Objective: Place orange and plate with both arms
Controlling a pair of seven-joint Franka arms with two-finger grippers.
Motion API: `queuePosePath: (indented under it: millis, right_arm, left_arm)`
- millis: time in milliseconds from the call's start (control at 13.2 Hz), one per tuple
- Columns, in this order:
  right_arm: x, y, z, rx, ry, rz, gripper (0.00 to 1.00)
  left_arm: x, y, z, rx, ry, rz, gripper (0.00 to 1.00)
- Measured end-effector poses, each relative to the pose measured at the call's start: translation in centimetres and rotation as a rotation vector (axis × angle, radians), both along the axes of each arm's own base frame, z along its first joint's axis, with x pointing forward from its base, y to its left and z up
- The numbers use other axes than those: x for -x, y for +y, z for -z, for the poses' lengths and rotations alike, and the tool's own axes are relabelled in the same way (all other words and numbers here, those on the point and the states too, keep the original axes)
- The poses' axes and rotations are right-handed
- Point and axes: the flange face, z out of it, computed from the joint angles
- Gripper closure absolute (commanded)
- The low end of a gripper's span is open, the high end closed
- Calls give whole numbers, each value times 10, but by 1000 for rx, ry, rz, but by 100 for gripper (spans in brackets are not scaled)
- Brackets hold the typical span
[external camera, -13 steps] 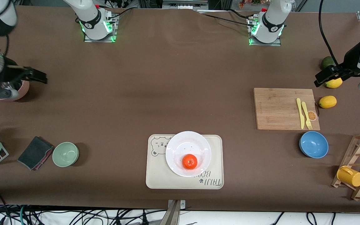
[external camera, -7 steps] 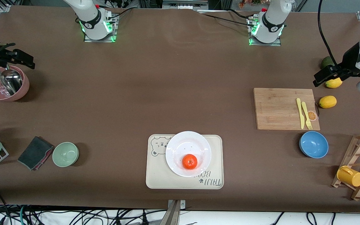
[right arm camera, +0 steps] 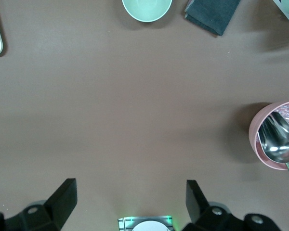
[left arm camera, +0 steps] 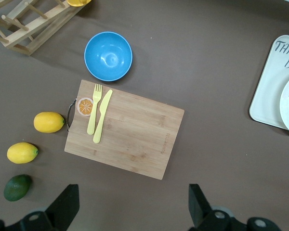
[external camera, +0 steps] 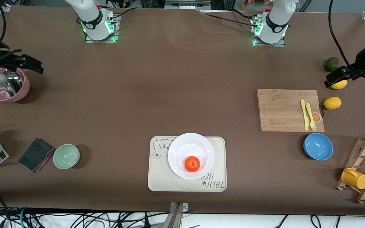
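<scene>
On the plate [external camera: 191, 148] the orange [external camera: 192, 163] could be rolled off if knocked; both claws, left claw [external camera: 336, 78] and right claw [external camera: 27, 63], are held wide and empty.

The right claw [right arm camera: 130, 202] hangs wide open above bare brown table [right arm camera: 135, 106]. A pink bowl [right arm camera: 260, 139] holds a metal scoop [right arm camera: 278, 139]; a green bowl [right arm camera: 147, 8] sits beside a dark cloth [right arm camera: 213, 14].

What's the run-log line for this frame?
orange: on plate | plate: on tray | left tool: open, empty | right tool: open, empty
</scene>
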Motion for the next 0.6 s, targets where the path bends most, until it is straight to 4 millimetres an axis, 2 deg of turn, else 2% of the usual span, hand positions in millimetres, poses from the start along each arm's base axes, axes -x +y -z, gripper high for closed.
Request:
queuePosePath:
  millis: [226,604]
  right_arm:
    - [-1,1,1,0,0,0,0]
    - [-2,1,1,0,-8,0,0]
  left_arm:
    - [1,-24,0,1,0,40,0]
    - [1,-26,0,1,1,43,0]
